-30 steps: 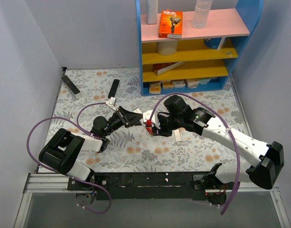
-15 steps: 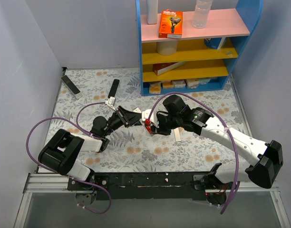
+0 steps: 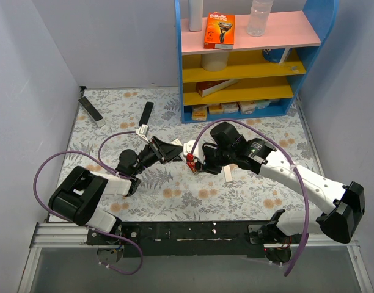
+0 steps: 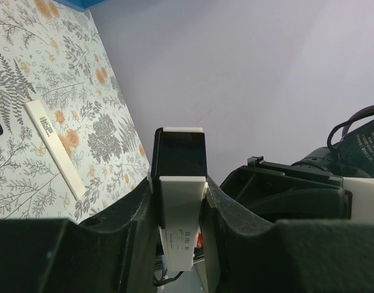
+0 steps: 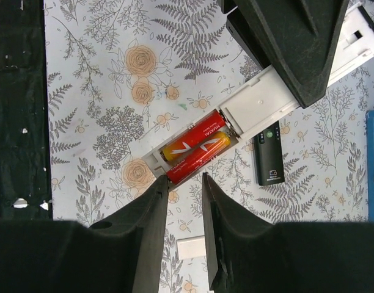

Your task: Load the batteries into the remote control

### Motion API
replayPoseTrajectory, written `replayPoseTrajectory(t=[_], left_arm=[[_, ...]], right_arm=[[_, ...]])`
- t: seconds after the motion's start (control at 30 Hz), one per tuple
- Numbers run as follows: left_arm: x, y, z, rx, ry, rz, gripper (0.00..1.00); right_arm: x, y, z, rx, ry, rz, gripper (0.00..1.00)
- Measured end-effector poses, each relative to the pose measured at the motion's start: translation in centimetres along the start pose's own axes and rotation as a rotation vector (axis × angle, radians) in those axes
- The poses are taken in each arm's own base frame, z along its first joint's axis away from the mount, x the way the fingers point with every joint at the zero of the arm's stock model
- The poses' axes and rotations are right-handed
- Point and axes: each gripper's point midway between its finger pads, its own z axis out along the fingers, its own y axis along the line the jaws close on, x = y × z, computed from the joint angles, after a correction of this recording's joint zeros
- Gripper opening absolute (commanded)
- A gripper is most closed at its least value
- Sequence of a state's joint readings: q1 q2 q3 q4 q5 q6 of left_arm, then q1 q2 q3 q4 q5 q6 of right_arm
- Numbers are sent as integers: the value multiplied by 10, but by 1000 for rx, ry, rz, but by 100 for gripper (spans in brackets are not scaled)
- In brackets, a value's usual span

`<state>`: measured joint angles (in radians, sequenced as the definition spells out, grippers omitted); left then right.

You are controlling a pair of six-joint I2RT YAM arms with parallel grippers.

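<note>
Top external: right gripper (image 3: 195,165) barely shifted, at batteries (image 3: 190,160) in remote control (image 3: 188,147).

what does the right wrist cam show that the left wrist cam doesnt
Only the right wrist view: two red batteries side by side in the open compartment of the remote control, the right gripper open just off their near ends, and a small black remote. Only the left wrist view: the grey wall and the right arm. Both: the white remote control clamped in the left gripper, and a white strip lying on the floral cloth.
</note>
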<state>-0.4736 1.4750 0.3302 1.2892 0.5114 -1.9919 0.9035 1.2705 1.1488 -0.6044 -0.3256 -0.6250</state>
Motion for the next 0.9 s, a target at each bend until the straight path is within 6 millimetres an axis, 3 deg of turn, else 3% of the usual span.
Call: replayPoseTrajectory(t=[0.5, 0.9], left_arm=[[0, -6, -1, 12, 3, 9, 0], [0, -2, -1, -2, 2, 13, 0]], right_arm=[[-4, 3, -1, -20, -16, -7, 28], [0, 3, 3, -21, 2, 27, 8]])
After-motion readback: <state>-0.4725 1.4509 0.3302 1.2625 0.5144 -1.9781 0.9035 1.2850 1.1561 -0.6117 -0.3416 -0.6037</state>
